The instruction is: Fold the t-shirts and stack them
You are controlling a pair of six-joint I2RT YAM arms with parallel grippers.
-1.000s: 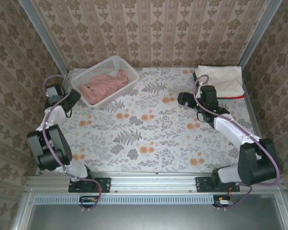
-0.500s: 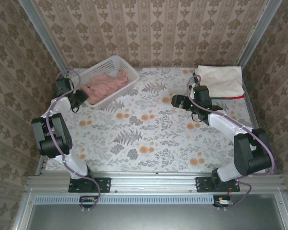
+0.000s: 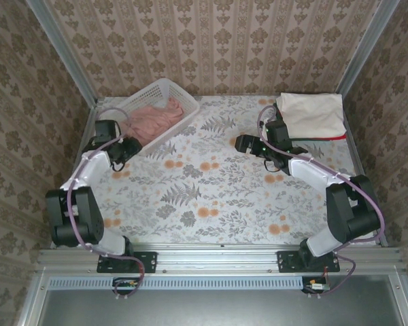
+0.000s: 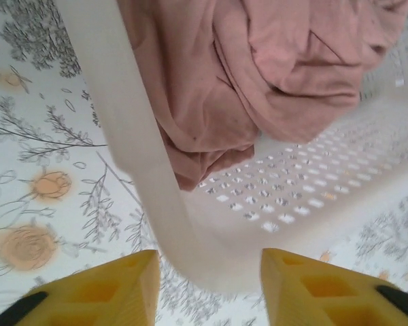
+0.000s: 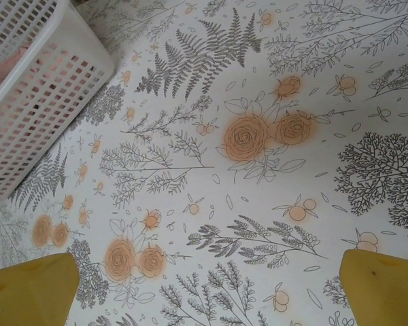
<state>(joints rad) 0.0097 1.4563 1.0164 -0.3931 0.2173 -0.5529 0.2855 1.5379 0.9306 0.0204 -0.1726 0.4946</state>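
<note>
the pink tee [image 4: 258, 68] lies crumpled in the white basket [image 4: 122, 136] at the far left of the counter [image 3: 204, 190], bunched toward the near wall, so it has to be lifted out before any folding can begin. the left pincer [image 4: 211, 285] hangs just outside the basket's near corner, its two yellow fingers partly apart with the rounded rim between them and just ahead; it holds nothing, and whether it touches the plastic cannot be told. that spot looks chosen for reaching over the rim to the cloth, though the rim itself is in the way and could be snagged or pushed.

at the far right corner a folded cream tee [image 3: 313, 114] sits on top of the stack, with a red edge [image 3: 333, 138] showing beneath it, tucked against the wall to leave the middle free. the right pincer [image 5: 204, 288] hovers near that stack, spread wide and empty, facing the bare flowered middle. that middle is broad and unobstructed, probably the room meant for spreading the tee flat, well apart from both basket and stack.
</note>
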